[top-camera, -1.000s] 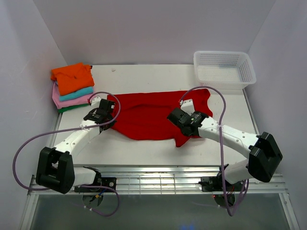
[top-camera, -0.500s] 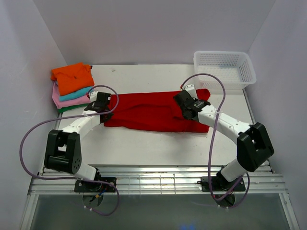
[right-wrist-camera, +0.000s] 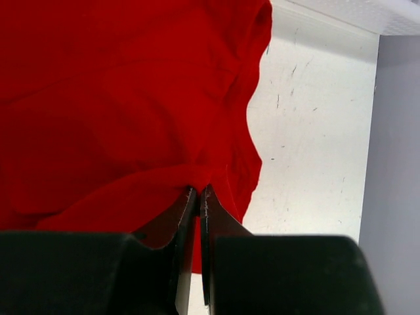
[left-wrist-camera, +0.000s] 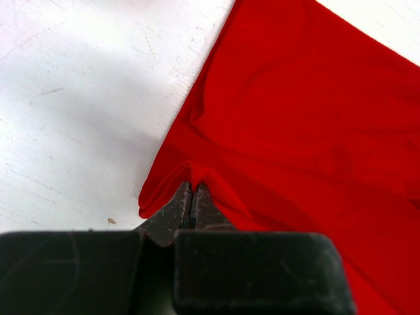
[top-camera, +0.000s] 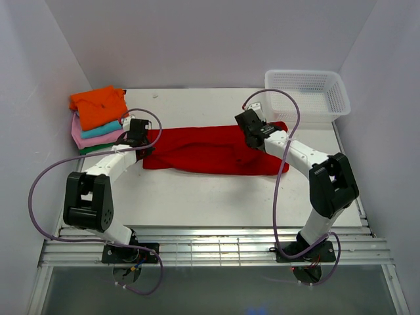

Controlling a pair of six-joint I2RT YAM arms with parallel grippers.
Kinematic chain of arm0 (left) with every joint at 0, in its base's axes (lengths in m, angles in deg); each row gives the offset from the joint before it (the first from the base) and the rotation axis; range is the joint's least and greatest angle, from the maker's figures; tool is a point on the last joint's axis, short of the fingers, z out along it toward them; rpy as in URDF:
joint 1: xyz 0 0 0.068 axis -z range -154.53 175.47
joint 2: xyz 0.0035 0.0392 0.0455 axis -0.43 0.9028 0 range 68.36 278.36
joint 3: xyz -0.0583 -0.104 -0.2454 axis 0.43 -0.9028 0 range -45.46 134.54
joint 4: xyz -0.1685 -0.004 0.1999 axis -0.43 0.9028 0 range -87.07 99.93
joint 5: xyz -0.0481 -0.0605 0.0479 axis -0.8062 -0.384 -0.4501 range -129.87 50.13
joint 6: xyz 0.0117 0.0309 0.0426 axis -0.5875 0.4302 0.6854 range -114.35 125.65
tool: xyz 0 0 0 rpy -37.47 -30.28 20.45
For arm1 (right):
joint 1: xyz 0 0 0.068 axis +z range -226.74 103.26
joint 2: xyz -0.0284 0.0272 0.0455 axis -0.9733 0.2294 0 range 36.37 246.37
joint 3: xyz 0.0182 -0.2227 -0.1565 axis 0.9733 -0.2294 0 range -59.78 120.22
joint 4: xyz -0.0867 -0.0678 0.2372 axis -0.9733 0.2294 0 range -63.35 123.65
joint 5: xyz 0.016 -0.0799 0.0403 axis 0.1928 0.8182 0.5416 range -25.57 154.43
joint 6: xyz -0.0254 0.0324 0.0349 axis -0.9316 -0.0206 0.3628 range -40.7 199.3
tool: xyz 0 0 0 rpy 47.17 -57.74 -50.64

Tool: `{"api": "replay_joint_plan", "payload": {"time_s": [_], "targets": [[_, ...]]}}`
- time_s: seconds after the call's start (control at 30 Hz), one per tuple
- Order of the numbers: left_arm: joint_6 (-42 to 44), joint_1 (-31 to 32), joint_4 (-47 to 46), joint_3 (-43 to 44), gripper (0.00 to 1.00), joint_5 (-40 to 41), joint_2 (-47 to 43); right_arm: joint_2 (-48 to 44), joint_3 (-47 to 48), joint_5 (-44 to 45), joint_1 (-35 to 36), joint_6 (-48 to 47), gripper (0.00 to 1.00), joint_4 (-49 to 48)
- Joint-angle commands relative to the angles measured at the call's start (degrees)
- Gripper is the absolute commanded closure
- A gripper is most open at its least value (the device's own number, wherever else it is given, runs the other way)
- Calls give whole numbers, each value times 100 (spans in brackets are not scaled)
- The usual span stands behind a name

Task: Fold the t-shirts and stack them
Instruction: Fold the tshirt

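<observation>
The bright red t-shirt [top-camera: 210,151] lies folded lengthwise into a long band across the middle of the table. At its left end my left gripper [top-camera: 146,131] is shut on a pinch of the red cloth [left-wrist-camera: 289,125], near the cloth's corner. Over the band's right end, my right gripper [top-camera: 257,139] is shut on the red cloth [right-wrist-camera: 118,98] as well, close to its wavy right edge. A stack of folded t-shirts [top-camera: 98,118] sits at the back left, orange on top, then teal, pink and dark green.
A white mesh basket [top-camera: 306,94] stands at the back right corner. White walls close the table at the left, back and right. Purple cables loop above both arms. The metal rail [top-camera: 210,249] runs along the near edge.
Both grippers have carried the near edge of the red t-shirt away from me and over onto its far half. The shirt now lies as a narrower band.
</observation>
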Motion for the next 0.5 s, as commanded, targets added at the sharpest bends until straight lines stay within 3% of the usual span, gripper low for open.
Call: {"api": "replay_joint_plan", "payload": {"time_s": [0.0, 0.47], "targets": [[170, -93, -8, 248, 100, -79, 30, 38, 328, 55, -123, -201, 92, -182], [311, -242, 124, 503, 100, -246, 338, 389, 767, -227, -712, -360, 92, -164]]}}
